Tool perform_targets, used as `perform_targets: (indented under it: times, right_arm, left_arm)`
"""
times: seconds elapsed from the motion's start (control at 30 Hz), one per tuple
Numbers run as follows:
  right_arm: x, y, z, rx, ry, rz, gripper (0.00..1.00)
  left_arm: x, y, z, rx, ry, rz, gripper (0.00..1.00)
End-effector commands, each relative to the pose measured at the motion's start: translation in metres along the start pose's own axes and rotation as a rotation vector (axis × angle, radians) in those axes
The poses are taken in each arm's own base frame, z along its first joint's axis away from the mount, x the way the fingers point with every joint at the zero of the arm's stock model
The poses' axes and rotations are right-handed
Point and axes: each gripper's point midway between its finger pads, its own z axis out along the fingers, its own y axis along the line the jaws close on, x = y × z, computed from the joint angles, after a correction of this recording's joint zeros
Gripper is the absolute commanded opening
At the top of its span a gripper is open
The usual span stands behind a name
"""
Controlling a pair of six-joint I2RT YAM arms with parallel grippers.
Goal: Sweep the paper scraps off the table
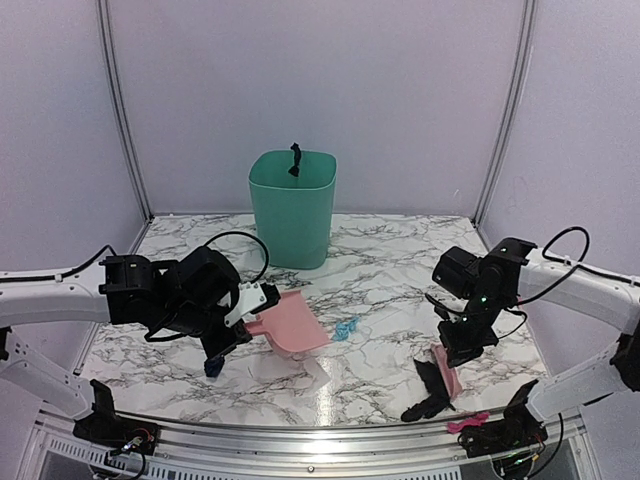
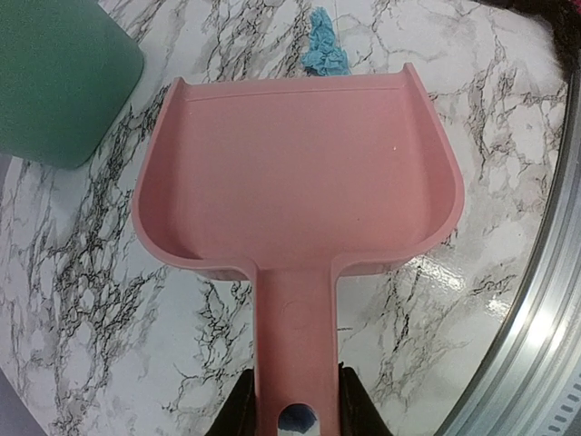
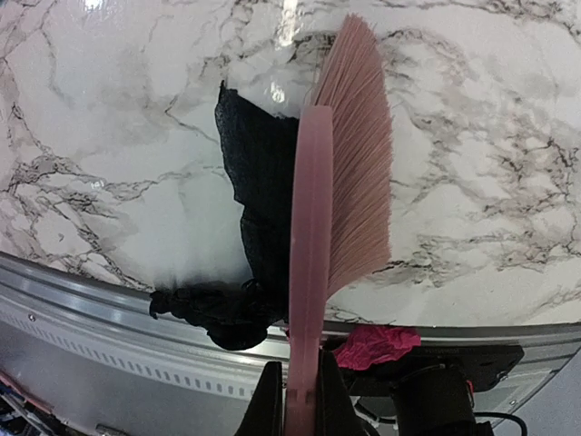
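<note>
Top external view: the marble surface carries a green bin at the back, with a dark strip poking up at its rim.

The pink dustpan sits left of centre. The left end effector is clamped narrow on its handle, with the mouth facing away from that arm.

The pink brush is near the front right. The right end effector is closed tight on its handle and the bristles are down at the surface.

The black paper scrap lies against the back of the brush, and its crumpled tail reaches the front rail. The light-blue paper scrap rests just beyond the dustpan's lip.

The step in hand looks like gathering: both tools are held but nothing lies in the pan yet.

The next move calls for drawing the black scrap off the rail edge and leftward across the surface. The pan is well apart from it, so the brush must travel or the pan must come to meet it. The pan's lip should be pressed flat to the surface so the scraps ride in and not under.
</note>
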Motion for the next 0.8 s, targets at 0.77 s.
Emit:
perform_targets:
  times: [0.77]
  right_arm:
    - [0.007,0.06,0.009,-0.327,0.039,0.055,0.0]
  left_arm:
    - [0.001,-0.132,-0.052,0.398,-0.011,0.137,0.0]
